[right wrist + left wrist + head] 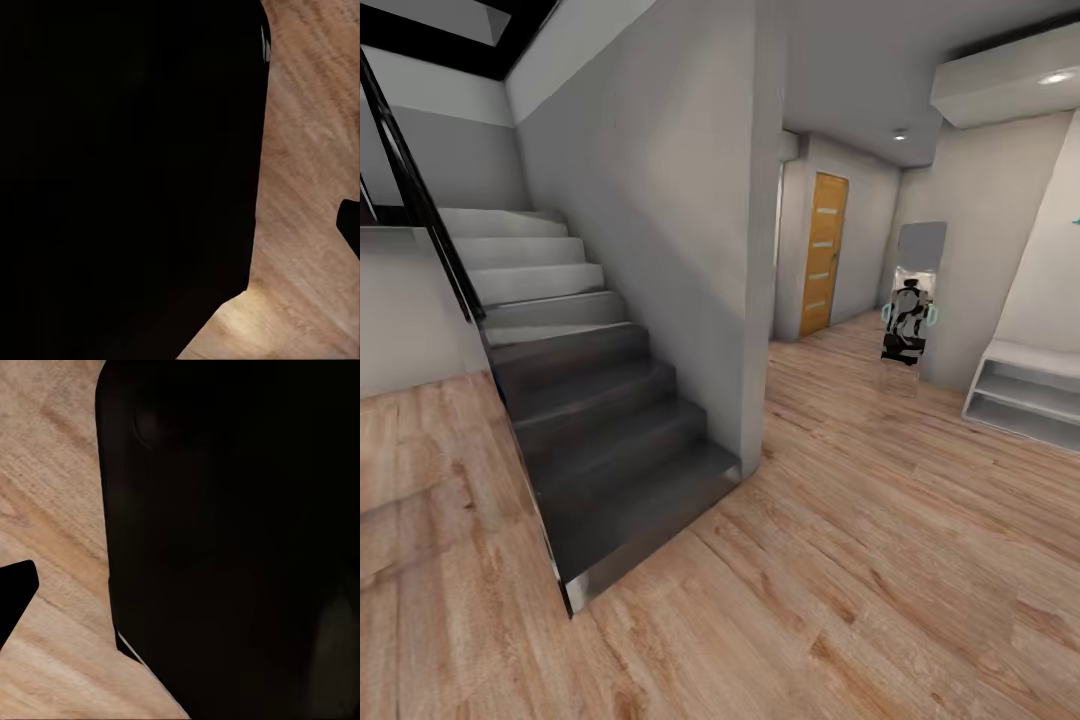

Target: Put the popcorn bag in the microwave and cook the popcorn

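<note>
Facing a hallway, the head camera took in a grey staircase (590, 420) at the left edge of the wood floor (880, 560), an orange door (823, 253) beyond, a leaning mirror (913, 295) reflecting the robot, and a white shelf unit (1025, 390) at the right edge. Both wrist cameras looked down past dark housing at floorboards; whether either gripper was spread or pressed together could not be told. No kitchen, popcorn bag or microwave was in sight, so their location could not be told. Judged from this, every step remained: reaching the kitchen, fetching, loading, heating.
</note>
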Robot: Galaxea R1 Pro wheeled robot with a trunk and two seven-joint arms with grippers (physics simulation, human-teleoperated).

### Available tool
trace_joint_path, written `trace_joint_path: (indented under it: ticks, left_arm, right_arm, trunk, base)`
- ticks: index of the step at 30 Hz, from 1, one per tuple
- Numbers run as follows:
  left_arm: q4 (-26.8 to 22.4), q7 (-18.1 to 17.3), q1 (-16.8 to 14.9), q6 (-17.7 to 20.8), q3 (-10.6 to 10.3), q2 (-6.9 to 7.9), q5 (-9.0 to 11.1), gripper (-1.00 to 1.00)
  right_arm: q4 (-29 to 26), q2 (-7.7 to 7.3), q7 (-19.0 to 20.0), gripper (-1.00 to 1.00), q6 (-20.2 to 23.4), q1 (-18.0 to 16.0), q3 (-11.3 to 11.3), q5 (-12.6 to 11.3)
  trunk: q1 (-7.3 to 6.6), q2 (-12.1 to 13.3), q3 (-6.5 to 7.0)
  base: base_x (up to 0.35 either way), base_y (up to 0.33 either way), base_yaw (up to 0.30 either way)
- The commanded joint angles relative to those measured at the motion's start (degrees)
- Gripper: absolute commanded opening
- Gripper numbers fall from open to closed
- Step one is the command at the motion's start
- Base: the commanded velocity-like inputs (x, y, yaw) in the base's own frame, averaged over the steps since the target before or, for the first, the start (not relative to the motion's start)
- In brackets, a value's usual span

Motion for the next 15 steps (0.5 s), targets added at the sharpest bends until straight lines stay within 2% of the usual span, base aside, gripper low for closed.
trace_joint_path:
  ticks: [1, 4, 9, 11, 15]
  left_arm:
    - [0.00, 0.00, -0.01, 0.00, 0.00, 0.00, 0.00, 1.00]
    - [-0.95, -0.01, -0.25, -0.12, -0.03, -0.79, 0.06, 1.00]
    - [-1.59, 0.00, -0.35, -0.17, 0.00, -1.19, 0.09, 1.00]
    - [-1.64, 0.00, -0.37, -0.19, 0.00, -1.21, 0.09, 1.00]
    - [-1.67, 0.00, -0.37, -0.21, 0.00, -1.23, 0.09, 1.00]
  right_arm:
    - [0.00, 0.00, 0.00, 1.00, 0.00, -0.01, 0.00, 0.00]
    - [-0.98, -0.98, 0.32, 1.00, -0.31, -0.36, 0.10, -0.04]
    - [-2.43, -2.58, 0.27, 1.00, -1.26, -0.53, -0.20, -0.08]
    - [-3.08, -2.76, 0.17, 1.00, -1.90, -0.53, -0.23, -0.08]
    - [-4.19, -2.81, -0.51, 1.00, -3.19, -0.53, -0.59, -0.09]
  trunk:
    - [0.00, -0.02, -0.03]
    - [0.00, -0.02, -0.03]
    - [0.00, -0.02, -0.03]
    - [0.00, -0.02, -0.03]
    - [0.00, -0.02, -0.03]
  base:
    - [0.000, 0.000, 0.000]
    - [0.000, 0.000, 0.000]
    - [0.000, 0.000, 0.000]
    - [0.000, 0.000, 0.033]
    - [0.000, 0.000, 0.230]
